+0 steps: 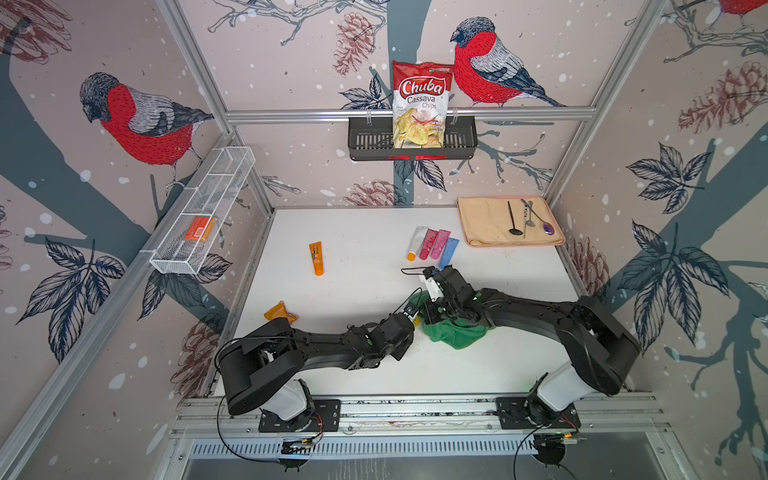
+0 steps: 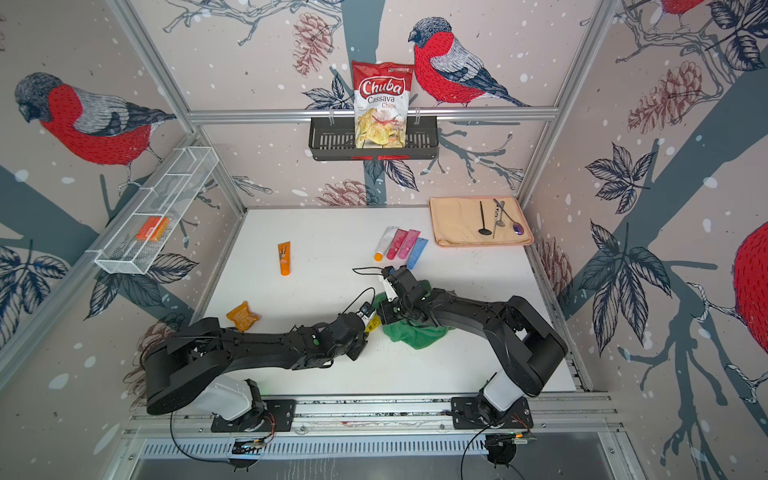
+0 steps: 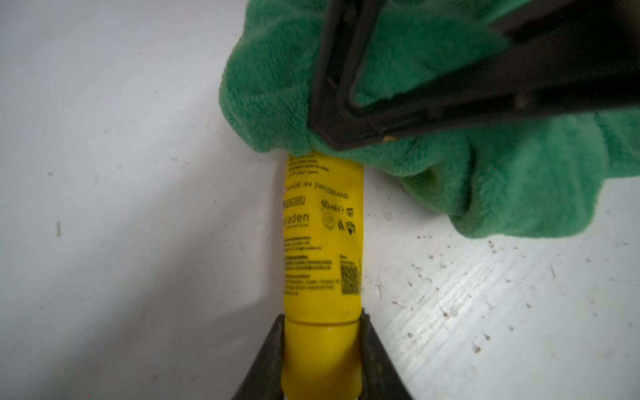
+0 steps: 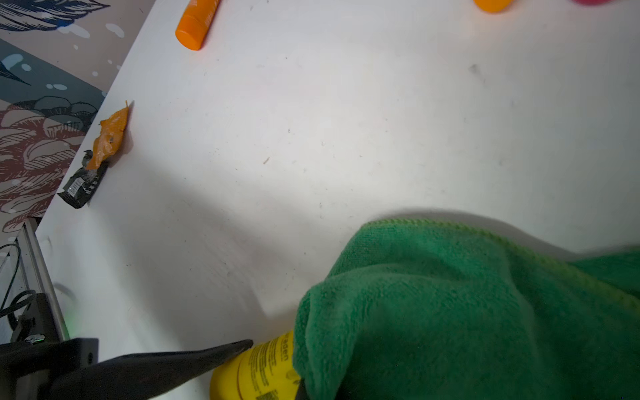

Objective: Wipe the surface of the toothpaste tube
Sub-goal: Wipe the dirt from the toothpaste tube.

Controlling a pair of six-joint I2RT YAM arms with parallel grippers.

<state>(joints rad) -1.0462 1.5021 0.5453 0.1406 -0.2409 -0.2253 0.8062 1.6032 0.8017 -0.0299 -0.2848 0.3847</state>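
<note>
The left wrist view shows left gripper [image 3: 322, 317] pinching toothpaste tube [image 3: 322, 235] — right gripper [image 1: 430, 312] clamps cloth [image 3: 502, 180].

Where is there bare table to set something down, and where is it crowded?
Widest bare patch: between the orange plastic tube, the row of four coloured tubes and the green microfibre cloth. Another: from that cloth to the metal front rail. Crowded: where the cloth covers the yellow toothpaste tube, and the beige folded towel.

Far end of yellow tube [image 3: 322, 242] hidden under green cloth [image 3: 502, 180]; cap end cut by view edge; small print blurred.
</note>
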